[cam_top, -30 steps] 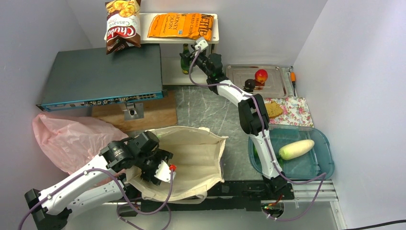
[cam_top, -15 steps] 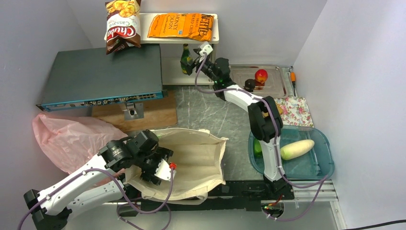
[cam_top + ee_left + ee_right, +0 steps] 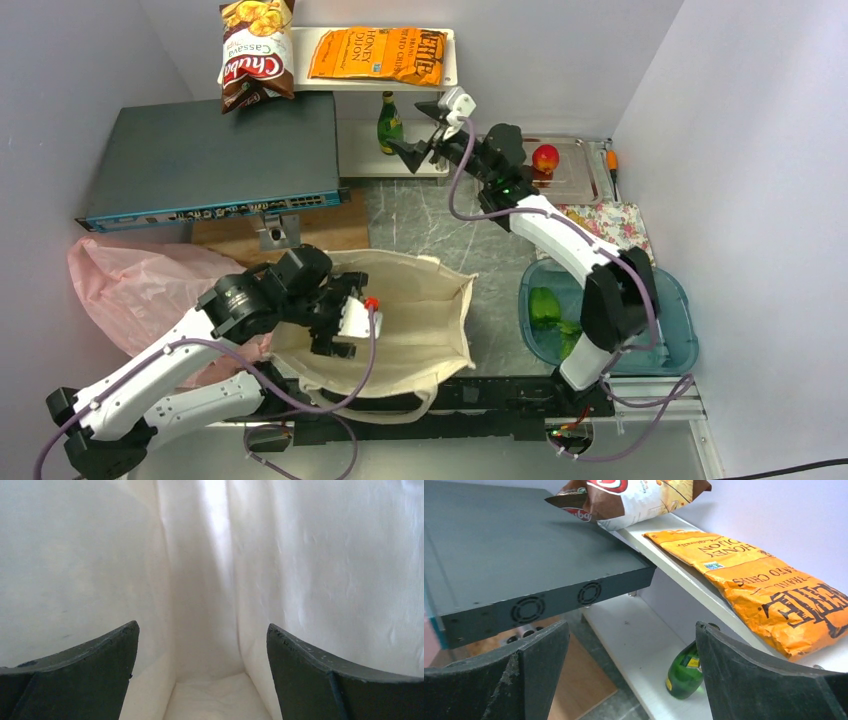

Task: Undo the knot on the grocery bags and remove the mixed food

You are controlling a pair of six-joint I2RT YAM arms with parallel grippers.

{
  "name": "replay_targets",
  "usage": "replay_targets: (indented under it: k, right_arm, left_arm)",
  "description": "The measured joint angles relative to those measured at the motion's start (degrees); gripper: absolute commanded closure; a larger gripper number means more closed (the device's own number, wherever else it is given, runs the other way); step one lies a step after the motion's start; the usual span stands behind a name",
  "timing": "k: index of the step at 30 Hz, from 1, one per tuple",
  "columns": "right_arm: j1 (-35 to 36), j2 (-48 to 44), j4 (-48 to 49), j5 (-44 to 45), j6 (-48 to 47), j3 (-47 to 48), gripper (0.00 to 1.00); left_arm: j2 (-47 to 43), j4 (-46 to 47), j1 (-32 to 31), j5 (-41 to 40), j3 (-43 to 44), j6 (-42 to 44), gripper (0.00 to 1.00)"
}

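Left gripper (image 3: 202,627), wide open and empty, sits inside the tote (image 3: 430,330). Right gripper (image 3: 631,626) gapes empty near the bottle (image 3: 684,672). Bin (image 3: 655,345) holds greens (image 3: 546,308); tray (image 3: 575,185) holds fruit (image 3: 545,158).

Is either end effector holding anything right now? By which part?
Nothing. The left end effector is open inside the tote; the right end effector is open, clear of the bottle.

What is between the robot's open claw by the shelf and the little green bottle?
Nothing I can see. The right gripper is open, and the green bottle stands just ahead on the lower shelf, with only bare shelf between them. The orange chip bag lies on the shelf above, out of the way.
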Motion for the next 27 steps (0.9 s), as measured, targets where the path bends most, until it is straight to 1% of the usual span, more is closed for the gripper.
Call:
replay_targets:
  k: [3, 7, 8, 10, 12, 16, 19, 21, 27]
  right_arm:
    - [-0.02, -5.31, -7.93, -0.20, -1.16, -0.46, 0.01]
    - [-0.11, -12.28, -16.98, 0.44, -3.19, -0.79, 0.00]
    - [-0.22, -14.47, -19.71, 1.01, -3.87, -1.05, 0.00]
    - [-0.42, -17.73, -23.74, 1.79, -4.83, -1.31, 0.00]
    - [-1.11, -20.65, -27.93, 2.58, -5.60, -1.33, 0.00]
    - [-3.17, -24.06, -34.56, 3.82, -6.49, -1.29, 0.00]
    - [-4.28, -25.14, -39.52, 4.61, -6.71, -1.16, 0.00]
    - [-4.61, -25.40, -42.53, 4.96, -6.69, -0.98, 0.00]
    - [-4.70, -27.39, -48.65, 5.84, -6.19, -0.98, 0.00]
  left_arm:
    - [4.37, 2.19, 0.63, -1.79, 4.96, -4.11, 0.05]
    - [14.25, 2.62, 2.99, -2.43, 15.06, -9.01, 0.11]
    - [18.23, 2.84, 4.13, -2.34, 18.73, -10.67, 0.11]
    - [22.95, 4.13, 6.19, -2.29, 22.45, -12.94, 0.09]
    - [25.07, 5.27, 7.96, -2.25, 23.78, -14.32, 0.06]
    - [24.22, 5.92, 9.79, -2.25, 24.09, -15.56, 0.04]
    - [23.56, 5.49, 10.32, -1.55, 26.18, -15.96, 0.03]
    - [23.28, 5.38, 11.02, -0.22, 27.52, -16.39, 0.01]
    - [18.34, 6.08, 13.11, 4.59, 27.54, -17.11, 0.00]
